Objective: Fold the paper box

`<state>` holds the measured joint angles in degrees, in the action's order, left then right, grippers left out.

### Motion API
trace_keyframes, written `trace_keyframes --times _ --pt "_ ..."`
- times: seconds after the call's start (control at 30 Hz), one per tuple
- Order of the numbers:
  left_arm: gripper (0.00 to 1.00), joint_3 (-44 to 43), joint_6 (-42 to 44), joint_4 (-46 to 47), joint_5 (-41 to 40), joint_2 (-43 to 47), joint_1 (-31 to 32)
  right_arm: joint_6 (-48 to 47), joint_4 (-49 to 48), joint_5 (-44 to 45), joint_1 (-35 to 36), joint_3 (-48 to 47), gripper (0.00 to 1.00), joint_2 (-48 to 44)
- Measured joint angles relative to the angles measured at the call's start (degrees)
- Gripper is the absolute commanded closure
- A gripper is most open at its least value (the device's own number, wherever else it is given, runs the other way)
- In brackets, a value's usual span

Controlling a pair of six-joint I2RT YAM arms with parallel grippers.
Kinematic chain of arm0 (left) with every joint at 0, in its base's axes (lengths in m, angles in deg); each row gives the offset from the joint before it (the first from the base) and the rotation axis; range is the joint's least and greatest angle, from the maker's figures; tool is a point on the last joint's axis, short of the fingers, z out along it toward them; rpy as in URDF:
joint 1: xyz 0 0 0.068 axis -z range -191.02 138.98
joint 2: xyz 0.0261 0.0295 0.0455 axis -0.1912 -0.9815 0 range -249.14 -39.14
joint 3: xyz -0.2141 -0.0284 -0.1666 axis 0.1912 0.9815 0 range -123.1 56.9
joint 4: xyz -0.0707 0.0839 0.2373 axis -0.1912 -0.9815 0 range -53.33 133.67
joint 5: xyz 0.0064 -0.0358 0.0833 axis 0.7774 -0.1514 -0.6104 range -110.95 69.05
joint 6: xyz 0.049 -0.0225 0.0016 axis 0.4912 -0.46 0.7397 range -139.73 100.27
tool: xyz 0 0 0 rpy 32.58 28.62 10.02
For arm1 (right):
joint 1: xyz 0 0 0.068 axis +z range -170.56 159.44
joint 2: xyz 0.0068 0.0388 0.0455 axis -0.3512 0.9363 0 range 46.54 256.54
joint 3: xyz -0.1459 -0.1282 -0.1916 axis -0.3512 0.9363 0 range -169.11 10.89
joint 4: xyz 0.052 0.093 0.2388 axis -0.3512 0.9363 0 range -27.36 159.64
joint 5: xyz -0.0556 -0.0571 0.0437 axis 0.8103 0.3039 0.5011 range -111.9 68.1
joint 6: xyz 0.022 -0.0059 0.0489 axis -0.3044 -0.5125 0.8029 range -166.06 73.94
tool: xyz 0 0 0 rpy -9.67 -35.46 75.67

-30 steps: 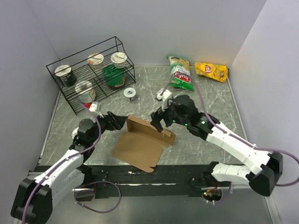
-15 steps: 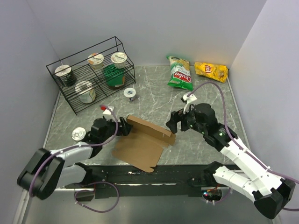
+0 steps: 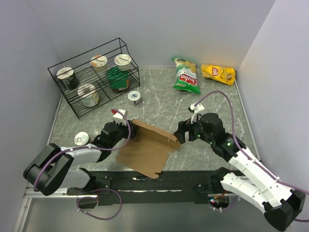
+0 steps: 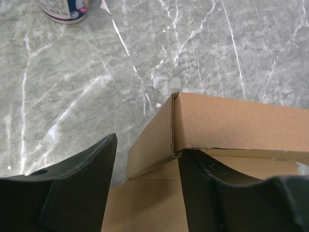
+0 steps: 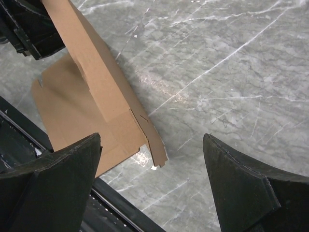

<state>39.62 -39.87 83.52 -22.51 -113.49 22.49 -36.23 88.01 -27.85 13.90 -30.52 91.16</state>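
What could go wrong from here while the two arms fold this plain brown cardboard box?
1. The left black two-finger gripper straddles the raised corner of the plain brown corrugated cardboard box, one finger apart from it; closing off-centre could crease the flap or slip off.
2. The right black two-finger gripper hangs open near the wall's other end, holding nothing, so the raised wall may flop down or the sheet slide on the smooth grey marbled table.

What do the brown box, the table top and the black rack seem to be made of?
The paper box: cardboard, probably; matte plain brown, with sharp creases. The table top: grey with white veins, slightly glossy; marble or an imitation, I cannot tell. The rack: thin black wire, likely coated metal.
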Motion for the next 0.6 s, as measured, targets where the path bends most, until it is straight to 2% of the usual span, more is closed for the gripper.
trace_keyframes --times 0.2,0.5,0.53,0.6 --pt "0.53 0.35 0.02 -0.02 -4.17 2.05 0.87 -0.42 -0.13 -0.04 0.0 0.57 0.08 -0.37" --pt "0.71 0.35 -0.04 -0.52 -8.98 2.27 2.43 -0.5 -0.72 -1.36 0.0 1.7 0.09 -2.01" --pt "0.75 0.35 -0.04 -0.7 -9.6 2.32 2.71 -0.2 -0.72 -1.44 0.0 1.7 0.09 -2.1" --pt "0.76 0.35 0.09 -1.68 -12.2 2.69 3.85 1.46 -0.44 -1.9 0.0 1.57 0.1 -2.1"
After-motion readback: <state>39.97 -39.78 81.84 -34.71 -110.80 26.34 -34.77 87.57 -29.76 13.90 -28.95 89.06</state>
